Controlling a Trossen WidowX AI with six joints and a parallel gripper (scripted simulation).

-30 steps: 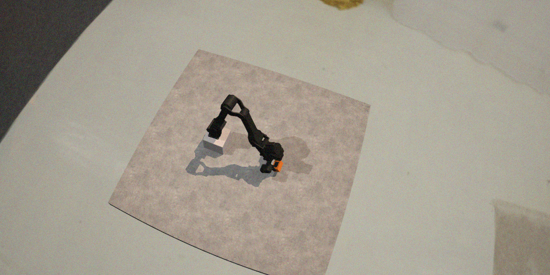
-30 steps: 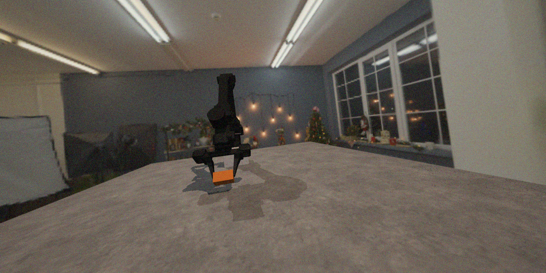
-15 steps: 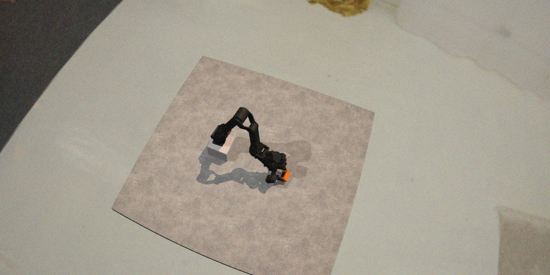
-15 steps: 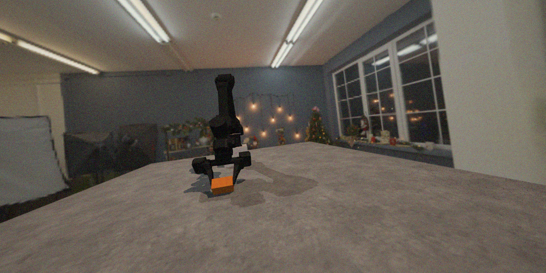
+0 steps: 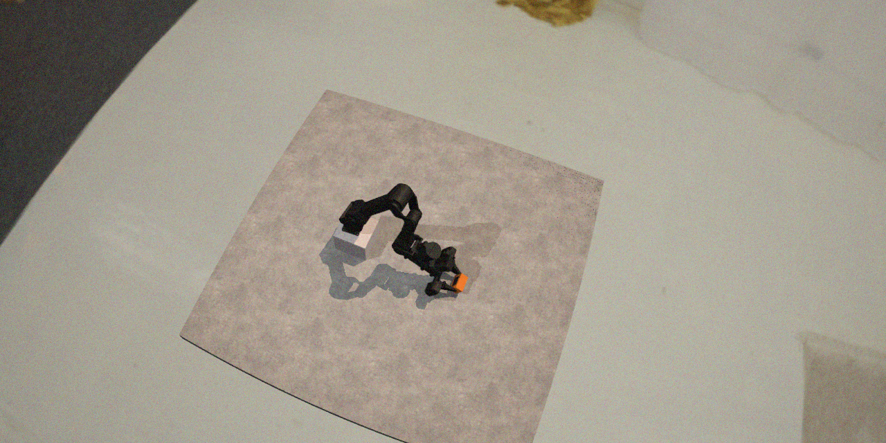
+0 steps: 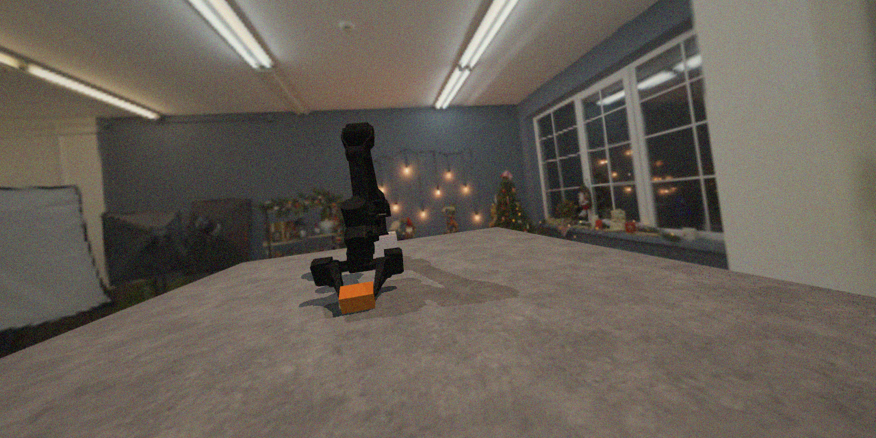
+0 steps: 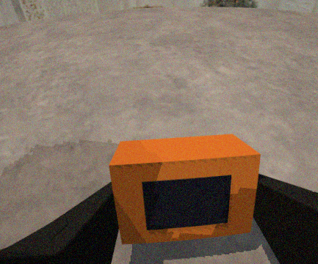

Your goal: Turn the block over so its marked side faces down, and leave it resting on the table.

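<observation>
A wide grey mottled table (image 6: pixel 551 337) fills the room's foreground, and the black arm (image 6: pixel 361 202) rises from a pale base block (image 5: pixel 351 241) near the middle of it. The arm folds up, over and down, ending in the gripper (image 6: pixel 356 288) hanging low over the surface. Its two dark fingers (image 6: pixel 382 276) splay outward on either side of the orange block (image 6: pixel 356 298) and pinch it between them — clamped on its sides. From the room side the block sits at the very bottom of the fingers, right at the tabletop; whether it touches I cannot tell. In the wrist view the block (image 7: pixel 184 188) shows a dark rectangular mark (image 7: pixel 187 202) on the face turned toward the wrist camera — not downward — with the plain orange top above it.
</observation>
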